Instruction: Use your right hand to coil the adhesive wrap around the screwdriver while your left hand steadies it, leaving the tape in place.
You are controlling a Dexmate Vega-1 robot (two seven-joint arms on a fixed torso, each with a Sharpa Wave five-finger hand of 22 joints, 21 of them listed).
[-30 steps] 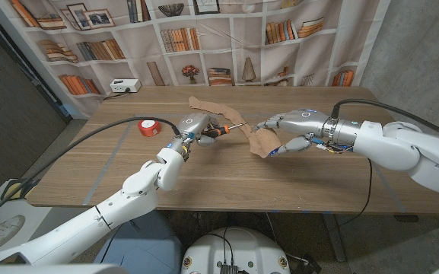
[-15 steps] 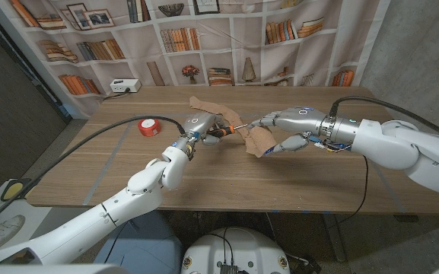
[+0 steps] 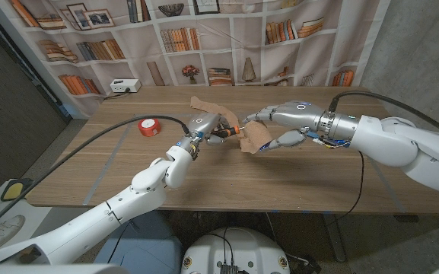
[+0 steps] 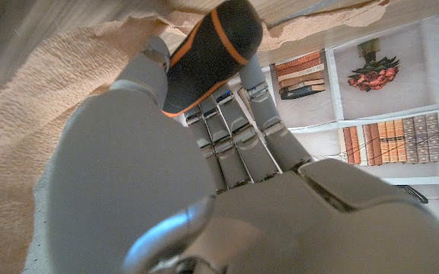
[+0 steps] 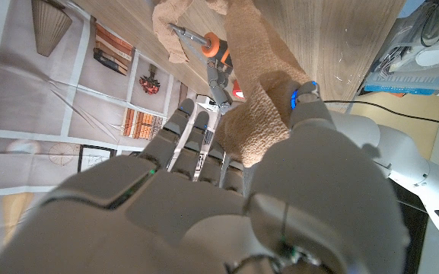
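Observation:
My left hand (image 3: 202,125) grips the screwdriver (image 3: 227,132) by its black and orange handle (image 4: 208,53), above the table's middle, with the shaft pointing toward my right hand. A tan adhesive wrap (image 3: 256,140) runs from the far table surface past the shaft to my right hand (image 3: 287,122), which pinches its loose end. In the right wrist view the wrap (image 5: 253,114) hangs over my right hand (image 5: 204,198), and the screwdriver's (image 5: 204,42) metal shaft pokes into the wrap's upper fold. In the left wrist view my left hand (image 4: 227,175) closes around the handle, with wrap (image 4: 21,152) beside it.
A red tape roll (image 3: 151,126) lies on the wooden table (image 3: 227,183) to the left of my left hand. A white power box (image 3: 124,86) sits at the far left edge. A bookshelf backdrop stands behind the table.
Both hands have moved closer together. My right hand has lifted the wrap end up against the screwdriver shaft, and my left hand has shifted right with the screwdriver.

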